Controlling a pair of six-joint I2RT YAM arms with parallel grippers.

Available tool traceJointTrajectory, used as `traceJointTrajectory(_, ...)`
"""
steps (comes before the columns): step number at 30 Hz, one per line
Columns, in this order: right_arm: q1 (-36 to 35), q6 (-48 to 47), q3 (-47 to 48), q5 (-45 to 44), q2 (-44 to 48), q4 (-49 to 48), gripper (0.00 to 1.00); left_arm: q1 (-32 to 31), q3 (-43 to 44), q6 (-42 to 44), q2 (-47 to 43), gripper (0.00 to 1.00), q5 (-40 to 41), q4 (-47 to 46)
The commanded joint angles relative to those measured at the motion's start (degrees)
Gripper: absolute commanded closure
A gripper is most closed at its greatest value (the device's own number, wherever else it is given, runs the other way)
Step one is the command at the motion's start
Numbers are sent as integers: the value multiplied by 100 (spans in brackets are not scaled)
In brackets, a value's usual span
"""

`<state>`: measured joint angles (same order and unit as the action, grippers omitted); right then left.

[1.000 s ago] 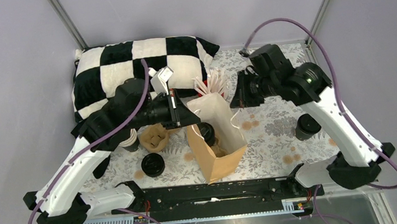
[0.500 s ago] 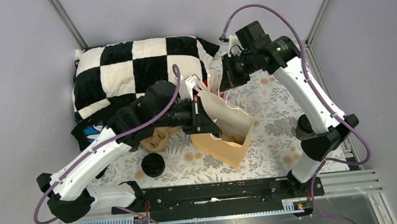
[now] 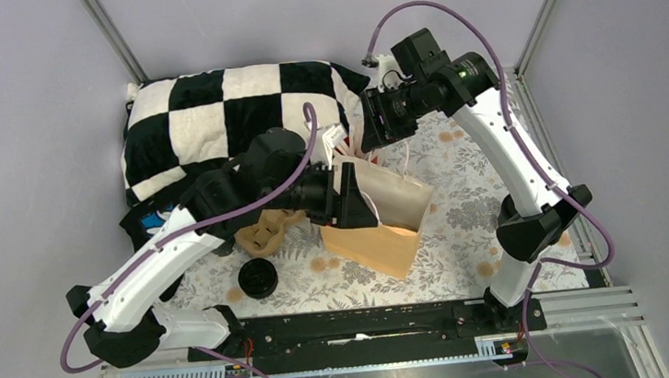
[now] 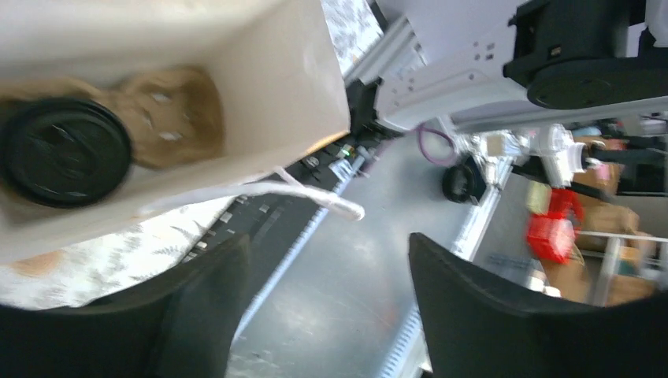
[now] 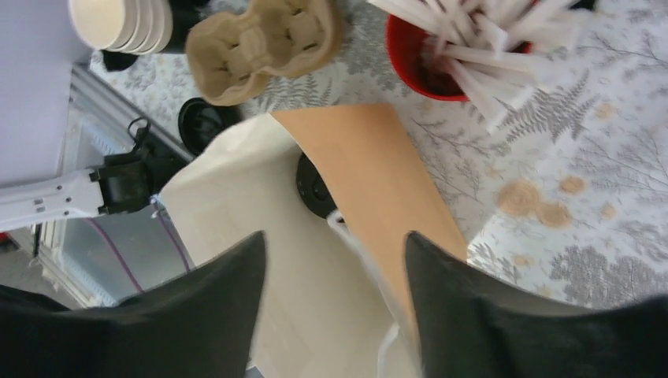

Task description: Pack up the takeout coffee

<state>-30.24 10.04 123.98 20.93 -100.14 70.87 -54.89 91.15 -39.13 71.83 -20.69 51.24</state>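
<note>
Fern-printed cloth (image 3: pixel 464 223) covers the table, with a checkered pillow (image 3: pixel 213 117) at its far left. At the centre a paper bag (image 3: pixel 380 240) stands upright, and both arms meet at it. Deep inside sits one lidded coffee cup (image 4: pixel 67 153), its black lid facing the mouth, so its long axis runs along the bag's depth. A second black lid shows on the table, left of the bag.

The left gripper (image 3: pixel 356 207) is just beside the bag's left wall at the mouth, jaws apart and holding nothing. In its wrist view the cup lies beyond the fingertips and off to the left, and a white cord handle (image 4: pixel 315 197) hangs free ahead of them. The right gripper (image 3: pixel 370 135) hovers over the bag's far edge, jaws also apart with nothing pinched, the lid below and ahead of its fingertips.

The left arm is the nearer. Any reach for the cup would have to go down the mouth along the cup's axis, and the upright bag looks steady.
</note>
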Motion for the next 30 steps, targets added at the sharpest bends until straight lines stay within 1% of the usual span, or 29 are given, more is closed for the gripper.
traceJointTrajectory(1, -8, 225, 208, -1063, 742, 559, 18, 224, 579, 926, -366, 16, 835, 337)
traceJointTrajectory(3, -7, 374, 231, -1394, 1085, 577, 4, 352, 617, 1109, -425, 12, 993, 282)
traceJointTrajectory(4, -8, 437, 240, -1586, 1267, 562, 1, 382, 627, 1177, -457, 11, 1169, 262)
traceJointTrajectory(5, -8, 515, 216, -1861, 1429, 561, 0, 391, 633, 1226, -491, 10, 1541, 239)
traceJointTrajectory(6, -7, 607, 138, -2317, 1635, 567, 0, 396, 597, 1289, -557, 9, 1781, 179)
traceJointTrajectory(8, 44, 877, -166, -3486, 1981, 638, 0, 424, 530, 1417, -652, 6, 2317, 68)
traceJointTrajectory(9, 192, 1045, -266, -4047, 2085, 776, 0, 439, 512, 1425, -674, 5, 2602, 73)
traceJointTrajectory(11, 764, 1280, -583, -4806, 2204, 1064, 0, 481, 487, 1379, -679, 4, 3066, 133)
traceJointTrajectory(12, 1228, 1311, -844, -4869, 2239, 1082, 0, 498, 448, 1379, -691, 3, 3157, 135)
traceJointTrajectory(14, 2225, 1246, -1535, -4548, 2332, 892, 0, 535, 278, 1437, -775, 3, 3252, 15)
traceJointTrajectory(16, 3063, 1163, -2310, -4066, 2439, 602, 0, 582, 46, 1501, -941, 1, 3245, -144)
traceJointTrajectory(18, 3748, 1118, -3086, -3669, 2498, 363, 0, 646, -134, 1551, -1043, 1, 3185, -184)
traceJointTrajectory(20, 4175, 946, -3672, -3219, 2514, 121, 0, 693, -319, 1602, -1149, 1, 3113, -196)
traceJointTrajectory(22, 4455, 702, -4174, -2874, 2436, -9, 0, 741, -495, 1617, -1242, 1, 3091, -230)
traceJointTrajectory(25, 4535, 513, -4698, -2838, 2318, -164, 0, 852, -651, 1675, -1339, 1, 2977, -246)
traceJointTrajectory(30, 4657, 348, -5159, -2529, 2172, -510, 0, 1057, -815, 1785, -1423, 1, 2799, -271)
